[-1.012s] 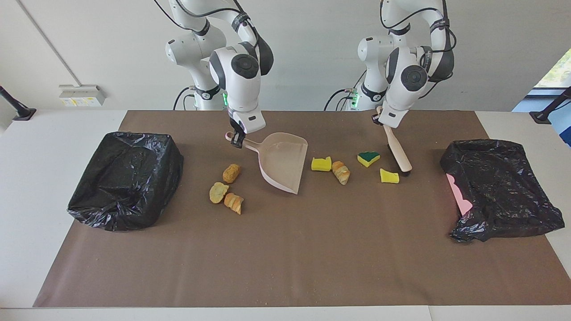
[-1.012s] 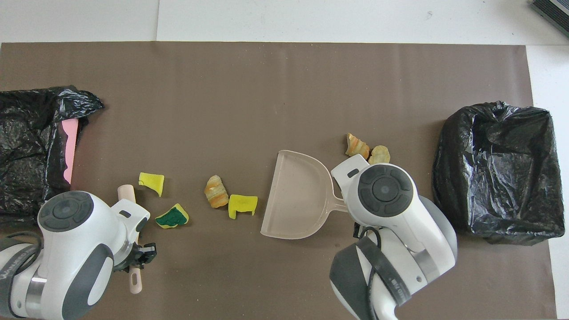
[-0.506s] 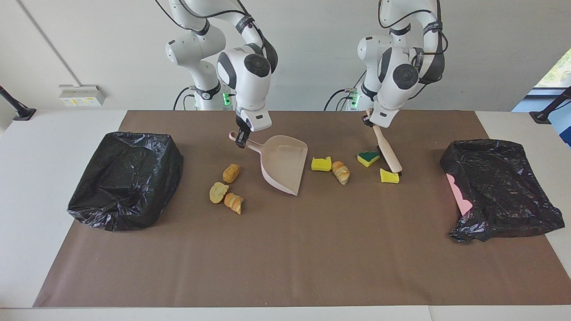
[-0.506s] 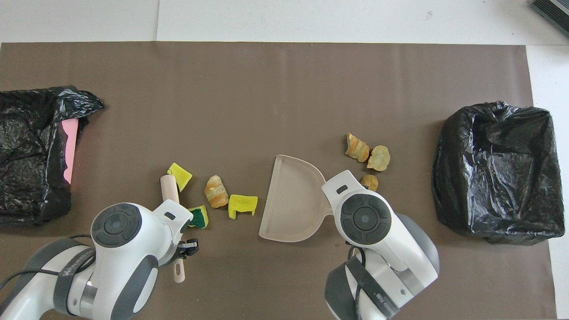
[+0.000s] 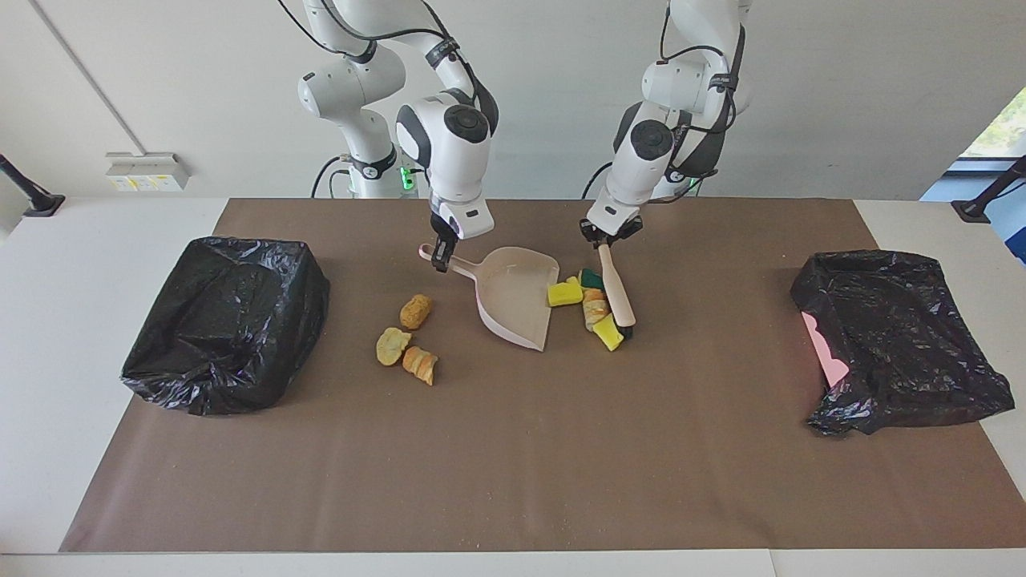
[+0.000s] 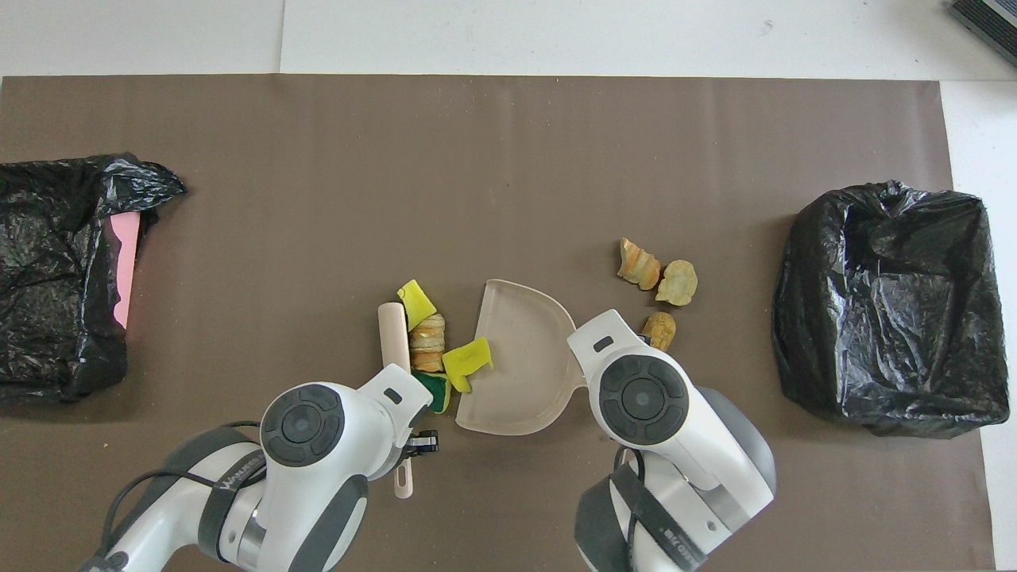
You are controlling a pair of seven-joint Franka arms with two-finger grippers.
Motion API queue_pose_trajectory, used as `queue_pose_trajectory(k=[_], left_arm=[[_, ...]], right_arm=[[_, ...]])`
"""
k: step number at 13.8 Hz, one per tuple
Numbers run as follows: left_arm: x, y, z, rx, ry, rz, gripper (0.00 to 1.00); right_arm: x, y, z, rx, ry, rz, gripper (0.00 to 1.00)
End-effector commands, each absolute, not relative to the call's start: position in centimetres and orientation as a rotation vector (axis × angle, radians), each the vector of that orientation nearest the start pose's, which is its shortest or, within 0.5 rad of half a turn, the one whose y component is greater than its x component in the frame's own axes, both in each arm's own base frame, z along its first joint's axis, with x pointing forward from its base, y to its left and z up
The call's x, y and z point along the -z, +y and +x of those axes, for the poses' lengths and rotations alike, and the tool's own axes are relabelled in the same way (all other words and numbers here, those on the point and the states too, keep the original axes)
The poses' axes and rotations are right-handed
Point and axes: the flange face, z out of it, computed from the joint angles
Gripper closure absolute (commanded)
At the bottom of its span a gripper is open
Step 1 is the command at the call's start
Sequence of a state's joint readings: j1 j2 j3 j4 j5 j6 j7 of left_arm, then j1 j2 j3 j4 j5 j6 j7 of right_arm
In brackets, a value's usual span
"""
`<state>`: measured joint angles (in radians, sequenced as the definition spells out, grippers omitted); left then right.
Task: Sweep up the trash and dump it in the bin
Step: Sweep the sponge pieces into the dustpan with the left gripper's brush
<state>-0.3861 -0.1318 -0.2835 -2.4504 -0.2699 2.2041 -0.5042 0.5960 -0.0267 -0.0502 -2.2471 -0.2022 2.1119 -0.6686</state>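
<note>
My right gripper (image 5: 438, 258) is shut on the handle of the pale pink dustpan (image 5: 517, 300), whose mouth faces the left arm's end of the table. My left gripper (image 5: 607, 238) is shut on the handle of a pale cream brush (image 5: 619, 292) with its dark bristles down on the mat. Between brush and pan lies bunched trash: a yellow sponge (image 5: 565, 293) on the pan's lip, a green-layered sponge (image 5: 591, 278), a bread piece (image 5: 594, 307) and another yellow sponge (image 5: 609, 332). Three more bread pieces (image 5: 415, 311) (image 5: 392, 345) (image 5: 421, 365) lie beside the pan toward the right arm's end.
A black-bagged bin (image 5: 228, 320) stands at the right arm's end of the brown mat (image 5: 513, 465). At the left arm's end lies a crumpled black bag (image 5: 898, 336) with a pink edge (image 5: 826, 353) showing.
The left arm has swept the brush toward the dustpan and pushed the three sponges and one bread piece together at its mouth. The right gripper has shifted the pan slightly.
</note>
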Motion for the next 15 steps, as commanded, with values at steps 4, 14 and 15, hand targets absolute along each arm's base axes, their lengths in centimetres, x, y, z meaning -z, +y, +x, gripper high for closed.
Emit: queue_pose_trajectory(k=[4,14,15], left_arm=[[-36.3,-37.4,32.6,-0.381,0.123,-3.330,1.00],[-40.7,-36.0,34.3,-0.436,0.021,-3.207,1.00],[-40.7,-35.7,34.0,-0.401,-0.010,-3.178,1.00]], right_arm=[[-36.8,25.9,43.7,-0.178,-2.003,-2.628,1.00],[-36.7,25.9,43.6,-0.180,-2.002,-2.628,1.00],[-36.8,25.9,43.7,-0.178,-2.003,-2.628,1.00]])
